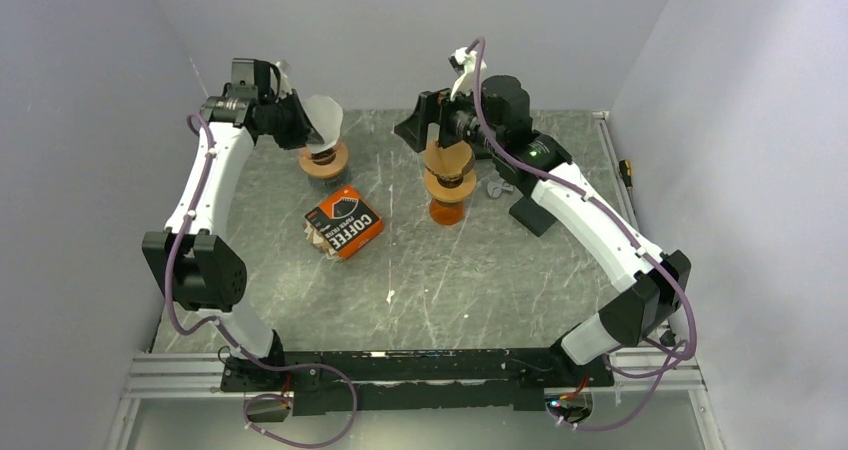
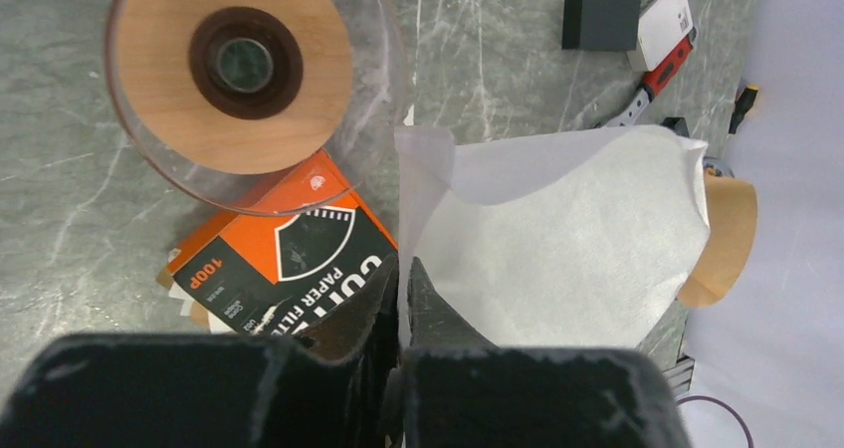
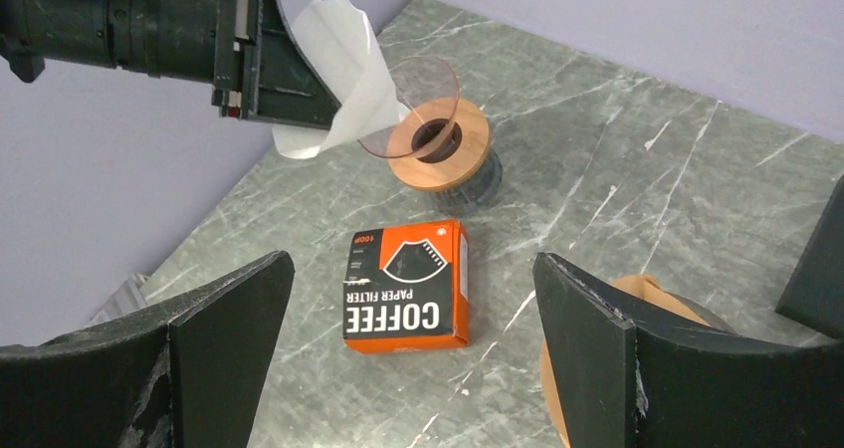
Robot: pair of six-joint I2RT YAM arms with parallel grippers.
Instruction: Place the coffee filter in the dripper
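Filter paper (image 2: 567, 239), white and cone-folded, is pinched in the left tool (image 2: 403, 269), in the air just beside the rim of the glass dripper (image 2: 299, 40), not inside it. The right tool (image 3: 413, 261) hangs spread wide near a second dripper (image 1: 447, 185) holding a brown filter (image 1: 447, 158); an orange filter box (image 3: 406, 287) lies on the bench (image 3: 617, 149).

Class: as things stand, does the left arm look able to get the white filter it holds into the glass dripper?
Probably yes. The left gripper pinches the white filter right beside the glass dripper; its open mouth looks empty and nothing stands between them.
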